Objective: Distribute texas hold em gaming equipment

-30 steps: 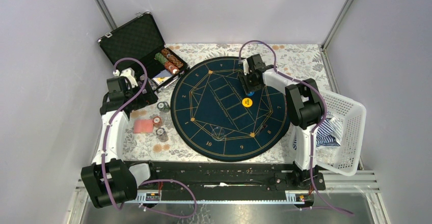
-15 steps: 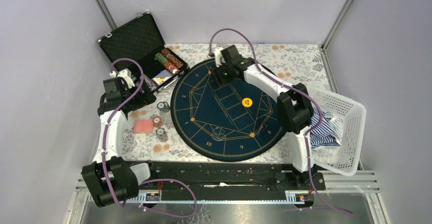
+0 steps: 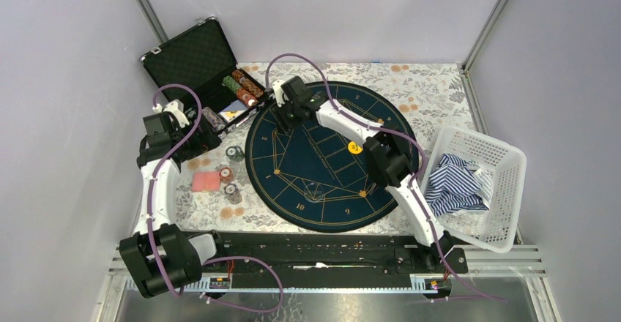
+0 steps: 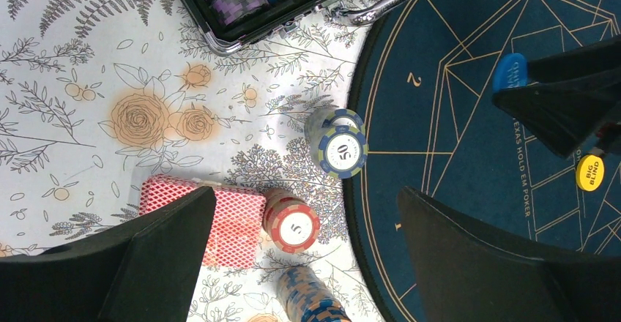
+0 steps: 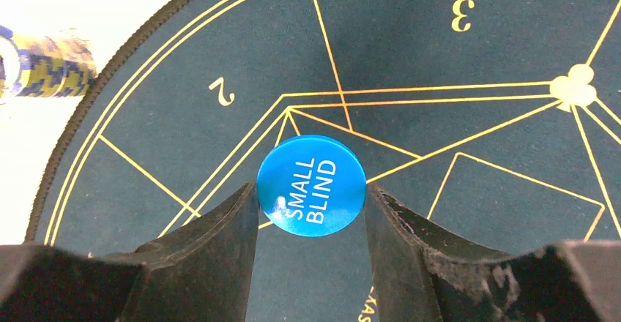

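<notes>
R gripper [image 5: 310, 208] clamped SMALL BLIND btn [image 5: 311, 183] above poker mat [image 5: 454, 36] nr seat 2; L gripper [image 4: 304, 194] was wide open, empty.

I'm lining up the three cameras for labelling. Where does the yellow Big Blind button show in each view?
Top external: the yellow Big Blind button lies on the mat, right of its centre.
Left wrist: at the right edge of the picture, on the mat.
Right wrist: not in it.
Shared landmark: the dark round mat with gold lines, seen in all three views.
</notes>
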Controlling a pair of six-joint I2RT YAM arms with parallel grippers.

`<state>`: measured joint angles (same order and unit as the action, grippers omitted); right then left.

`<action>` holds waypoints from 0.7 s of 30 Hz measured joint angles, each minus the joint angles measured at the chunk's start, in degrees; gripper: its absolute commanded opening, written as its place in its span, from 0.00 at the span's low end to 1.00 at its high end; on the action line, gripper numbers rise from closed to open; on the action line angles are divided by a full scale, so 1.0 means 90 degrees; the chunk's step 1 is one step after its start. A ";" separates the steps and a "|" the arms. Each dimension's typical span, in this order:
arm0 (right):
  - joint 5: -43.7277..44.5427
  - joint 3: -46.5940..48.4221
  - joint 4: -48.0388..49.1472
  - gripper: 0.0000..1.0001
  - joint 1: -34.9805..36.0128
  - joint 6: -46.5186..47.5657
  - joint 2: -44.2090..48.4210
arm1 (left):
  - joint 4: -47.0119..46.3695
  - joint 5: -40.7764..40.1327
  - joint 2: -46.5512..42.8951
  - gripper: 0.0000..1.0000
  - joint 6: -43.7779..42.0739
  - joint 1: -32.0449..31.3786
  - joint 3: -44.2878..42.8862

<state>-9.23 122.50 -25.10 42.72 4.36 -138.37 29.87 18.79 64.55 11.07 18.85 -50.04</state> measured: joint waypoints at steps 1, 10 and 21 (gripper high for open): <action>0.0024 0.0066 -0.0015 0.49 0.0002 0.0000 -0.0097 | 0.0000 0.0017 0.0000 0.99 0.0000 0.0015 0.0000; 0.0107 0.0294 -0.0039 0.50 0.0041 -0.0005 -0.0362 | -0.0002 0.0109 0.0007 0.99 0.0029 0.0075 0.0000; 0.0355 0.0301 -0.0034 0.54 0.0287 -0.0005 -0.0440 | -0.0002 0.0185 0.0007 0.99 0.0066 0.0109 0.0000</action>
<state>-6.04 125.21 -25.41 45.30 4.32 -142.32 29.85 20.45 64.62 11.66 19.84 -50.04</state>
